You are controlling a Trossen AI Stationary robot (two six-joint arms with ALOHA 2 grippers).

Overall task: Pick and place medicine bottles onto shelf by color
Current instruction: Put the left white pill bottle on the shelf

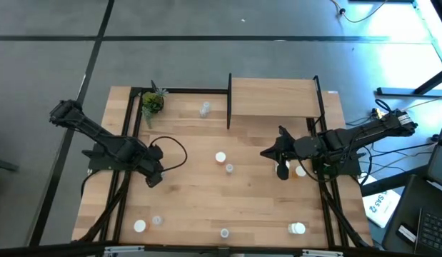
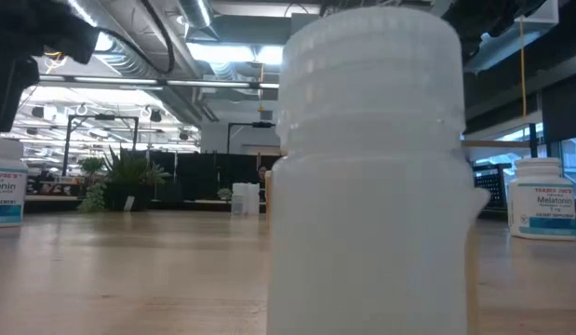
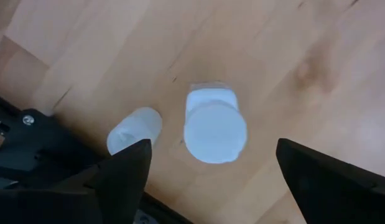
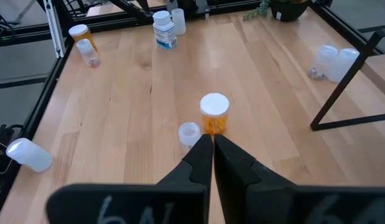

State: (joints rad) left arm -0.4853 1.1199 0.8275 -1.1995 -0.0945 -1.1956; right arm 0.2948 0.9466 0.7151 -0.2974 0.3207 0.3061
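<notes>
High view: we see the shelf [image 1: 274, 96] at the far side of the table [image 1: 185, 203], its board bare, with no bottle on it. The medicine bottles are scattered on the tabletop: one clear pair near the plant [image 1: 152, 103] at [image 1: 205, 109], an orange-and-white one [image 1: 221, 158] and a small one [image 1: 229, 169] mid-table, two near the left front corner [image 1: 139, 226], one at the front edge [image 1: 225, 233], one lying at the right front [image 1: 297, 228], and two [image 1: 300, 170] partly under the right arm. The left gripper [image 1: 155, 177] hangs over the left half of the table; the right gripper [image 1: 267, 152] points toward the middle.

Low view: a white bottle [image 2: 371, 167] stands right against the camera and blocks part of the table. Labelled bottles show at either edge, [image 2: 6, 186] and [image 2: 542, 197].

Left wrist view: the left fingers [image 3: 127, 171] are spread wide, holding nothing. Between them, below on the wood, stand a white-capped bottle [image 3: 214, 127] and a smaller clear one [image 3: 135, 129] beside it.

Right wrist view: the right fingers [image 4: 211, 152] are pressed together, empty, aimed at the orange bottle [image 4: 214, 113] with a clear one [image 4: 189, 132] just beside it.

Our judgement: sorting has barely begun; nothing is shelved, every bottle we can see remains to be moved.
</notes>
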